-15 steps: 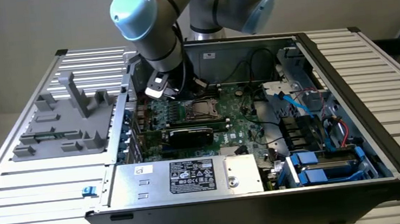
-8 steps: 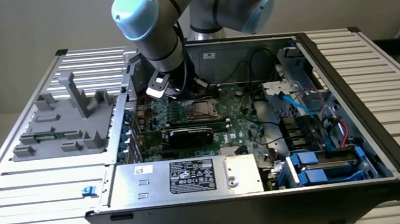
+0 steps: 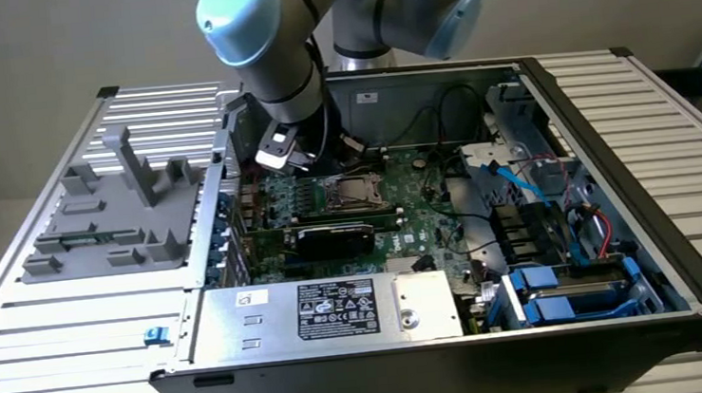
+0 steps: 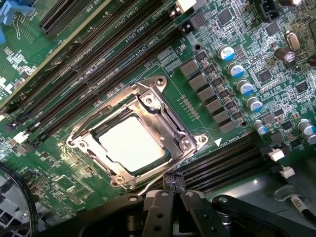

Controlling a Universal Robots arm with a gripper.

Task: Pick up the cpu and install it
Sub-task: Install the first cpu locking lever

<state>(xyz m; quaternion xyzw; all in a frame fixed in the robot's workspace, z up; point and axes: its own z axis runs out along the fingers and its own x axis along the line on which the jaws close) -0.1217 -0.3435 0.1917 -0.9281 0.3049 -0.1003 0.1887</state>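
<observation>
The cpu (image 4: 132, 143) lies flat inside the motherboard's socket, its pale silver top showing through the metal retention frame (image 4: 170, 116). In the exterior view the same cpu (image 3: 354, 193) sits in the middle of the green motherboard (image 3: 429, 213) inside the open computer case. My gripper (image 4: 170, 200) hovers just above the board beside the socket, with its black linkage showing at the edge of the wrist view. From the exterior camera the gripper (image 3: 320, 156) hangs under the arm's wrist, a little toward the exterior view's left of the socket. Nothing is seen held in it.
Long black memory slots (image 4: 98, 54) run beside the socket. A black graphics card (image 3: 335, 236) and the white-labelled power supply box (image 3: 323, 311) lie nearer the case front. Cables and blue drive bays (image 3: 563, 283) crowd the exterior view's right. A grey fixture (image 3: 112, 222) stands outside the case.
</observation>
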